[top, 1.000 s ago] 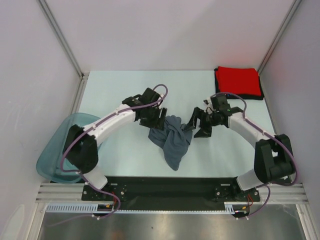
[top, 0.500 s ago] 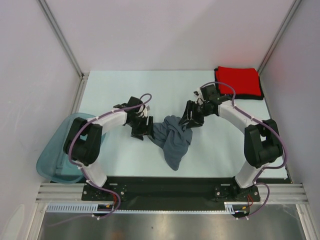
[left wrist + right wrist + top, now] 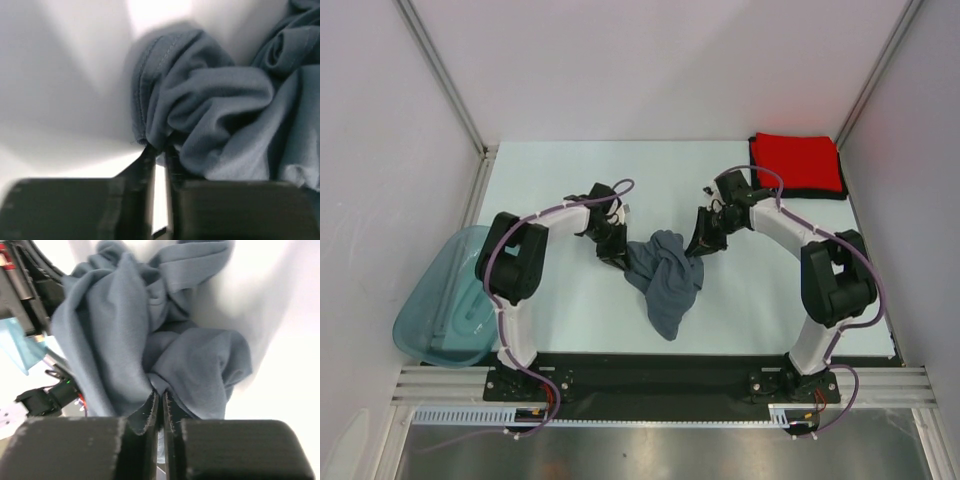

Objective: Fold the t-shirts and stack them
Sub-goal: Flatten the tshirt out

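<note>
A crumpled slate blue-grey t-shirt (image 3: 665, 275) lies in a heap at the middle of the table. My left gripper (image 3: 619, 256) is low at the heap's left edge, shut on a hemmed fold of the blue-grey t-shirt (image 3: 200, 105); its fingertips (image 3: 149, 152) pinch the cloth. At the heap's upper right edge my right gripper (image 3: 698, 246) is shut on another fold of the same t-shirt (image 3: 125, 330). A folded red t-shirt (image 3: 797, 162) rests at the back right on a folded black t-shirt (image 3: 844, 194), of which only the rim shows.
A translucent teal plastic tub (image 3: 445, 300) sits off the table's left edge beside the left arm's base. White enclosure walls and metal corner posts bound the table. The teal tub (image 3: 20, 347) also shows at the left in the right wrist view.
The left gripper dropped to the table and both grippers moved inward to the heap's edges. Both went from open to shut, each pinching a fold of the blue-grey t-shirt.
</note>
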You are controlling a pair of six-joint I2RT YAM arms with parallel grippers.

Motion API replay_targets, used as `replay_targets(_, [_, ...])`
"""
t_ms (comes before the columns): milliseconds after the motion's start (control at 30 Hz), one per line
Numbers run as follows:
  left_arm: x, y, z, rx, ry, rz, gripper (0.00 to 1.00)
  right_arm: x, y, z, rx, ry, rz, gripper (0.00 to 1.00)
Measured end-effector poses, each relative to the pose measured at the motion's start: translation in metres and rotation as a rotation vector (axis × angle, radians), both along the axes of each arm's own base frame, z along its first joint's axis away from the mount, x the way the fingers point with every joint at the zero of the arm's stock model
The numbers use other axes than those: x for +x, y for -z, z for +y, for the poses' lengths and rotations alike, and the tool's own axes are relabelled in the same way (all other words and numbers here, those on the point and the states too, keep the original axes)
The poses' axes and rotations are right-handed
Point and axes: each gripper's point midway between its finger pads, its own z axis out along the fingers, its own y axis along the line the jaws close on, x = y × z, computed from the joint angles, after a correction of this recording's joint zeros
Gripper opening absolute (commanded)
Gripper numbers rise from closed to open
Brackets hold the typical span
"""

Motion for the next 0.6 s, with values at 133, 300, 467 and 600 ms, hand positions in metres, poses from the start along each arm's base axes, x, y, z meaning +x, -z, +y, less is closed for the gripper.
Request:
replay_targets(133, [0.007,-0.003,0.002,0.045,-0.004,0.029,0.0,0.011,0.001,-0.016,-0.076,0.031,-0.009,0.0])
replay_targets(300, [0.064,-0.033,0.023,0.191,-0.067,-0.127,0.0,0.076,-0.04,-0.052,-0.156,0.141,-0.126,0.0])
replay_targets(467, [0.13,-0.143,0.048,0.246,-0.206,-0.461,0.0,0.143,-0.124,-0.096,-0.186,0.276,-0.337,0.0])
replay_targets(600, [0.137,-0.249,0.072,0.247,-0.325,-0.718,0.0,0.161,-0.206,-0.127,-0.191,0.363,-0.523,0.0])
